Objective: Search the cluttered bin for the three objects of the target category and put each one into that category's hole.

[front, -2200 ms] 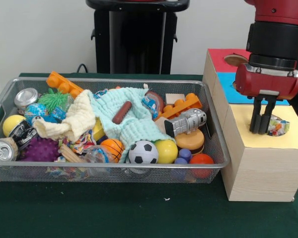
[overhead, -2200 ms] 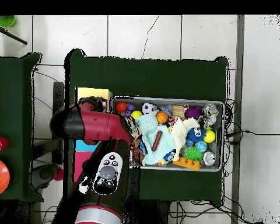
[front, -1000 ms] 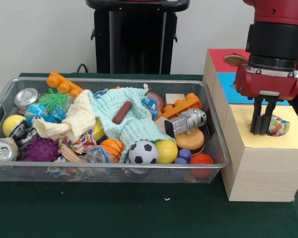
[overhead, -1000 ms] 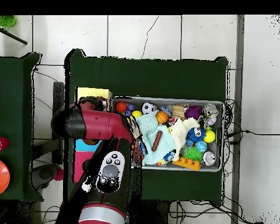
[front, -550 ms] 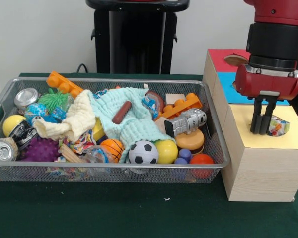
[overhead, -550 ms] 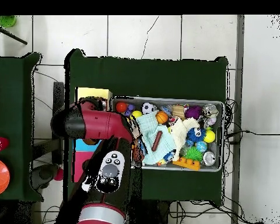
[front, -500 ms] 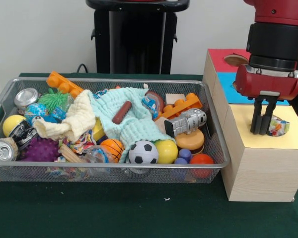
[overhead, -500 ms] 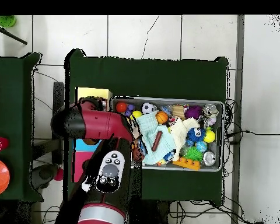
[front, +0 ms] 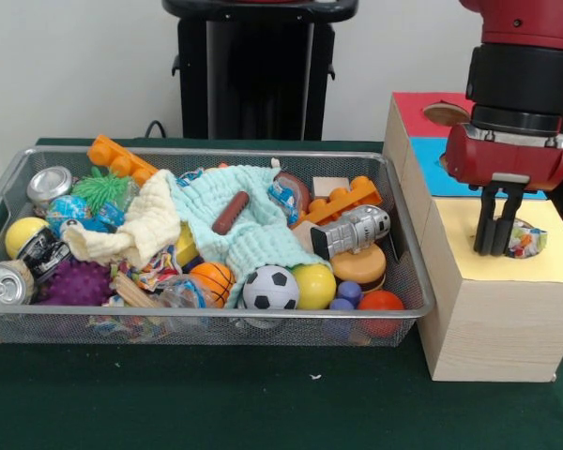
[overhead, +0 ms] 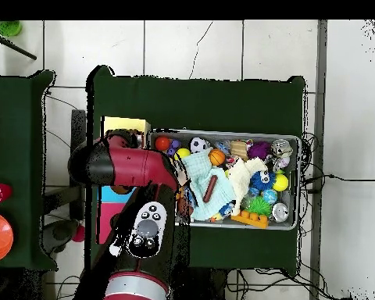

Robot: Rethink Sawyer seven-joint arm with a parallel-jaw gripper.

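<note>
- The tabletop (front: 216,403) under its green cloth carries everything, and my arm (overhead: 136,168) comes over the left side of it in the overhead view, so nothing blocks my way to the box.
- The bin (front: 408,272) is still packed: teal cloth (front: 253,230), cream cloth (front: 141,225), soccer ball (front: 270,287), yellow ball (front: 314,285), cans (front: 5,281), orange bricks (front: 342,202), a toy robot (front: 352,230) and a little sausage (front: 231,213) lying on the teal cloth. The cloths cover a good part of the pile, so I reckon digging out the next target means working around them.
- The box (front: 493,300) sits just beside the bin, with red, blue and yellow sections on top, each with its own hole. That's handy, short trip from bin to hole.
- My end effector (front: 496,246) hangs down at a tilt over the yellow section, tips right at the hole (front: 524,239). Fingers look pressed close together, and I can't make out anything pinched between them.
- A small colourful thing (front: 524,242) sits in the yellow hole, just beside my tips. I'd guess that's the target piece, dropped where it belongs, though it's too small to say what it is.
</note>
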